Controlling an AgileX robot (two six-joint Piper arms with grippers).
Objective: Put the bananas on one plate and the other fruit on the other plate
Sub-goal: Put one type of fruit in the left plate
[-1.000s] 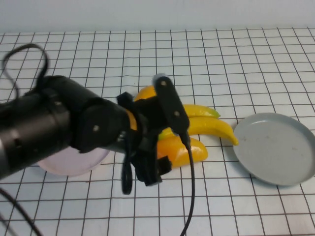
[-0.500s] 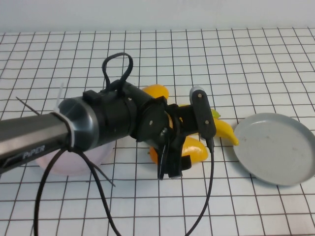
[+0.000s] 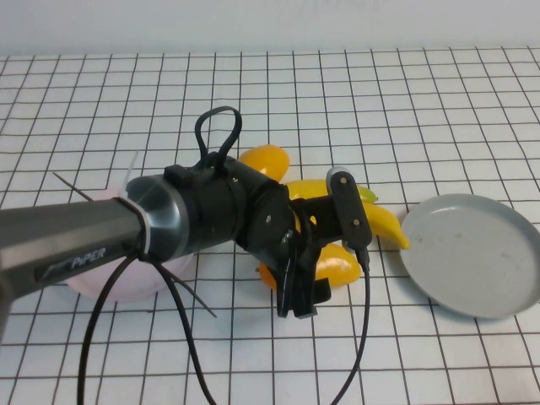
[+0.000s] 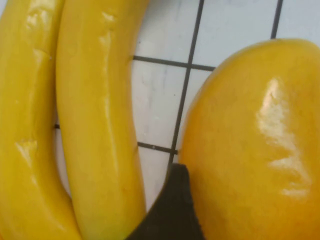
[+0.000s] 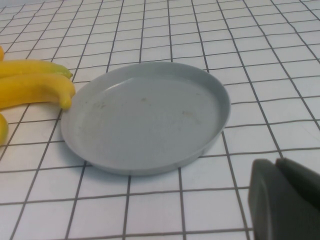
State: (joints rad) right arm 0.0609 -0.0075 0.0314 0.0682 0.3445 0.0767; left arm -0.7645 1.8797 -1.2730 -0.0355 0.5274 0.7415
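Left claw [image 3: 297, 283] over mango [image 3: 333, 263], grip possibly hidden; right claw [image 5: 285, 200] near grey plate [image 5: 150, 117].

The left arm [image 3: 126, 240] reaches across the gridded table [image 3: 422, 110] from the left, and its left gripper [image 3: 304, 283] sits low over the pile of fruit in the middle. Whether its fingers are apart or closed cannot be told from here. Under it lies 1 orange-yellow fruit [image 3: 342, 266]; a 2nd orange-yellow fruit [image 3: 263, 160] shows just behind the arm. 2 bananas [image 3: 384, 224] stick out to the right, their tips near the grey plate [image 3: 472, 253]. The pink plate [image 3: 126, 283] is mostly covered by the arm. The right gripper is out of sight.
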